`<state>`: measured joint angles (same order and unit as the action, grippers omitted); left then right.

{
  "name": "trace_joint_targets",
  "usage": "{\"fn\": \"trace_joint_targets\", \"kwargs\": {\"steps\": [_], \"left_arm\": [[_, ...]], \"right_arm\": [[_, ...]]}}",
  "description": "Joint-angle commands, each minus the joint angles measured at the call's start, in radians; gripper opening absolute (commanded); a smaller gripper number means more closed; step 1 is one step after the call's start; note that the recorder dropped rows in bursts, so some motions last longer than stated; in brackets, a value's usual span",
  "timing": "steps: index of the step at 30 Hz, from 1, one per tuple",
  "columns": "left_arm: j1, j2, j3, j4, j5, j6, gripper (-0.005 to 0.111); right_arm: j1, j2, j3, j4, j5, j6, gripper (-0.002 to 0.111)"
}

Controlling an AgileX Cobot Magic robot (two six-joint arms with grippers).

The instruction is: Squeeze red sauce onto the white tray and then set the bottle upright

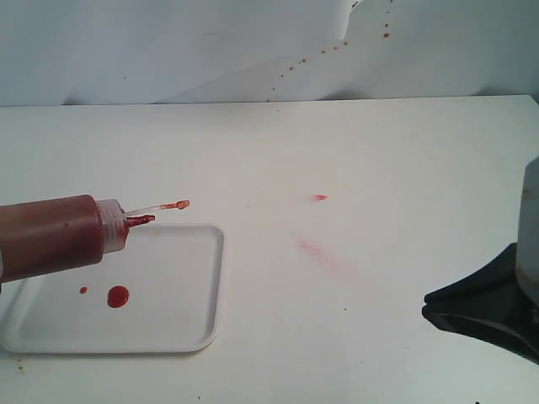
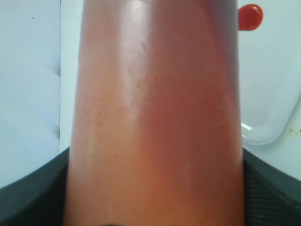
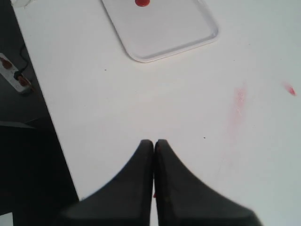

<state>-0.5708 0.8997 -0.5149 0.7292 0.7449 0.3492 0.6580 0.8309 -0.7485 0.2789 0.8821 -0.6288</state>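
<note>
Orange-tinted translucent plastic, dark with sauce: the bottle (image 1: 55, 236) hangs almost horizontal above the left part of the white tray (image 1: 198, 332). In the exterior view its long axis runs left to right, with the red nozzle (image 1: 140, 221) aimed right and the tethered cap (image 1: 180, 204) jutting beyond it. The left gripper (image 2: 153, 193) clasps the body, with a dark finger (image 2: 30, 193) on each side. The bottle's base is out of sight. Standing it upright looks like roughly a quarter turn that lifts the nozzle, and it falls to the left arm. The right gripper (image 3: 154, 146) sits well apart on the right, its fingers pressed together on nothing.

Below the bottle, the red sauce (image 1: 118, 296) lies as a round blob on the glossy tray, with a tiny drop (image 1: 83, 290) just beside it. To the right of the tray, the white tabletop (image 1: 396, 160) offers flat ground, marked by a faint pinkish smear (image 1: 316, 248) and a small red dash (image 1: 318, 198).
</note>
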Motion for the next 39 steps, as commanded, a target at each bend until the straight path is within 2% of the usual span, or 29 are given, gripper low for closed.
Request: {"fn": "trace_joint_targets", "kwargs": {"steps": [1,8,11,15,19,25,33,39], "left_arm": [[-0.003,-0.015,-0.001,0.008,-0.038,-0.059,0.0],[-0.003,-0.03,0.019,0.005,-0.054,-0.091,0.0],[-0.003,-0.136,0.069,0.01,-0.118,-0.091,0.0],[-0.003,-0.319,0.101,0.007,-0.114,-0.116,0.0],[-0.003,-0.486,0.131,-0.071,-0.139,-0.168,0.0],[-0.003,-0.627,0.131,-0.179,-0.302,-0.276,0.0],[-0.003,-0.644,0.161,-0.181,-0.513,-0.428,0.0],[-0.003,-0.644,0.264,-0.181,-0.8,-0.456,0.0]], "right_arm": [[-0.008,-0.005,0.015,-0.02,0.012,0.006,0.0],[-0.008,-0.015,0.072,-0.065,-0.019,0.008,0.0],[-0.008,-0.015,0.072,-0.065,-0.026,0.008,0.0],[-0.008,-0.015,0.072,-0.066,-0.026,0.01,0.0],[-0.008,-0.015,0.072,-0.066,-0.059,0.037,0.0],[-0.008,-0.015,0.072,-0.031,-0.104,0.053,0.0],[-0.008,-0.015,0.072,0.001,-0.183,0.057,0.0],[-0.008,-0.015,0.096,0.056,-0.307,0.064,0.0]]}}
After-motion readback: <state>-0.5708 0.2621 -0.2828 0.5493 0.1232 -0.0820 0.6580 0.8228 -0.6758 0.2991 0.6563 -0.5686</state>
